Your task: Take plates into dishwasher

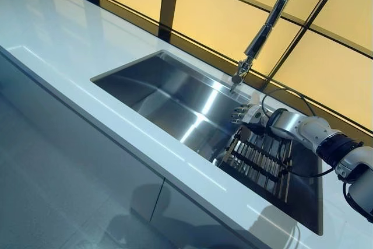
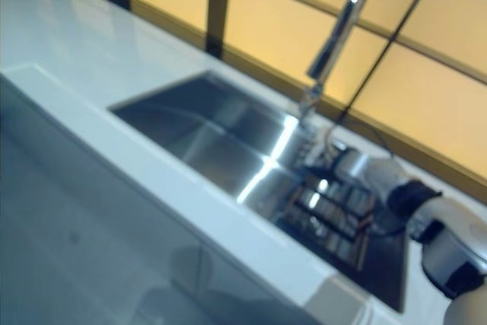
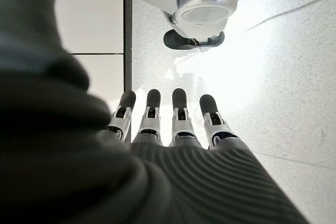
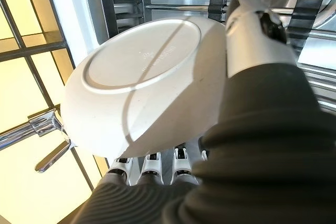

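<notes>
white plate (image 4: 142, 87) pinched in right hand (image 4: 252, 30), thumb over rim, above dish rack (image 1: 256, 161) at sink (image 1: 169, 94) lower right; tap (image 1: 265, 27) upper right; left hand (image 3: 168, 129) fingers straight, empty, over floor

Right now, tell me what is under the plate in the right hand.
Under the white plate, held by the right hand, lies the dark drying rack in the sink. The plate covers part of the rack.

White plate (image 4: 142, 85); steel-grey sink (image 1: 175, 100); black-and-silver barred rack (image 1: 259, 164); chrome tap (image 1: 265, 30); white counter (image 1: 64, 39); amber wall panels (image 1: 215, 10) with dark frames.
</notes>
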